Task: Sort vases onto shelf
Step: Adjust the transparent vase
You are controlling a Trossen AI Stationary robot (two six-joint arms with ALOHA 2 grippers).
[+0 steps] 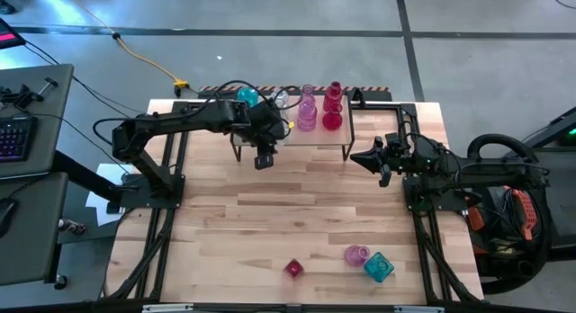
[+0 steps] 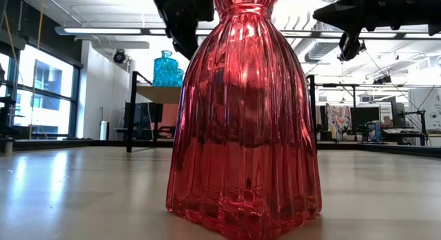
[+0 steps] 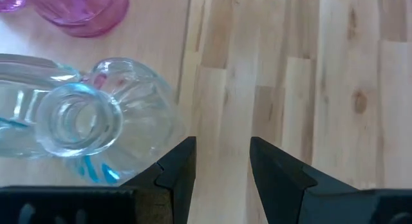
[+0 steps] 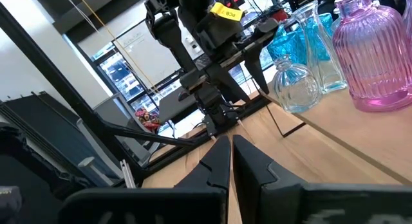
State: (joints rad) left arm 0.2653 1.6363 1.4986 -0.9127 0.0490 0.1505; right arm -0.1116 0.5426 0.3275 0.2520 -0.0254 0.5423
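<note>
The shelf (image 1: 292,133) stands at the table's far middle and carries a teal vase (image 1: 245,95), a clear vase (image 1: 283,99), a pink vase (image 1: 307,111) and a red vase (image 1: 333,106), all upright on their bases. My left gripper (image 3: 222,163) hangs open over the shelf's near left edge, fingers slanting down, with nothing between them. The clear vase (image 3: 84,118) stands just beside one finger. Three more vases, red (image 1: 293,268), pink (image 1: 356,254) and teal faceted (image 1: 379,266), rest on the table near its front edge. My right gripper (image 1: 373,158) waits shut to the right of the shelf.
The red vase (image 2: 241,116) fills the low view right in front of the camera. Bare slat table (image 1: 297,214) lies between the shelf and the three near vases. The shelf's right half (image 1: 369,124) holds the pink and red vases. Black frame rails (image 1: 166,196) run along both table sides.
</note>
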